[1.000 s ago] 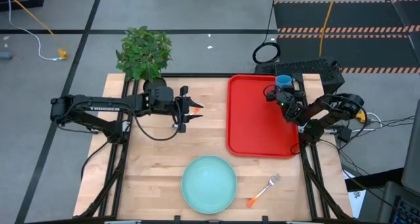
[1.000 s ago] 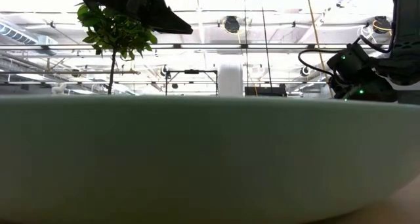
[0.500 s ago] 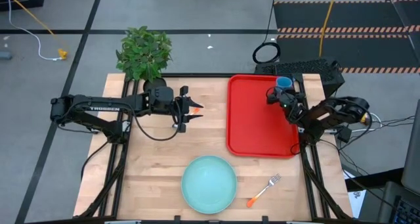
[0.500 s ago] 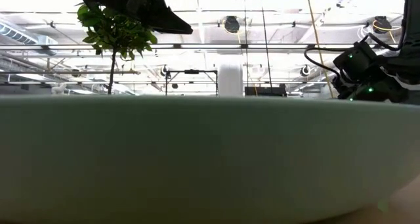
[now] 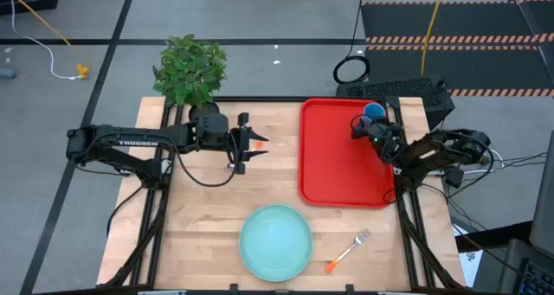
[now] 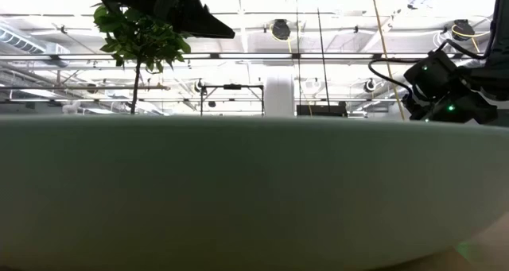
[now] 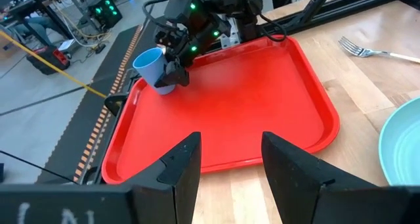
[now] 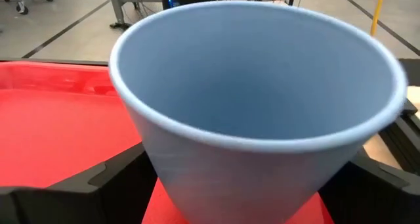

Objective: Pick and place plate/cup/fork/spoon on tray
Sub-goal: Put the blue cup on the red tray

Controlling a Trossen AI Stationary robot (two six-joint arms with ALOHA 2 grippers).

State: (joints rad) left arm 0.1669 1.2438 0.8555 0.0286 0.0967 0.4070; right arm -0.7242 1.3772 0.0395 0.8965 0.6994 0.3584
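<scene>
The blue cup [image 5: 374,112] is over the far right corner of the red tray [image 5: 333,157], between the fingers of my right gripper [image 5: 365,122], which is open around it; it also shows in the left wrist view [image 7: 152,65]. My left gripper [image 5: 245,144] is open and empty, raised over the table left of the tray. An orange handle end of the spoon [image 5: 257,144] shows beside it; the bowl is hidden. The turquoise plate [image 5: 275,240] lies at the near edge and the fork [image 5: 351,250] lies on the table right of it. My right gripper has the cup's lower wall [image 8: 164,184] between its two fingers [image 8: 98,181], one on each side. The cup is tilted, its mouth turned back toward the wrist. Whether its base [image 7: 164,87] touches the tray, I cannot tell.
A potted plant [image 5: 190,70] stands at the table's far left corner. The plate's wall [image 6: 254,191] fills the low view. The tray's floor [image 7: 249,112] is bare between the two grippers. Dark equipment [image 5: 407,92] stands behind the tray's far edge.
My right arm has shifted a little toward the table's right edge, still open around the cup, which stays over the tray's far right corner.
</scene>
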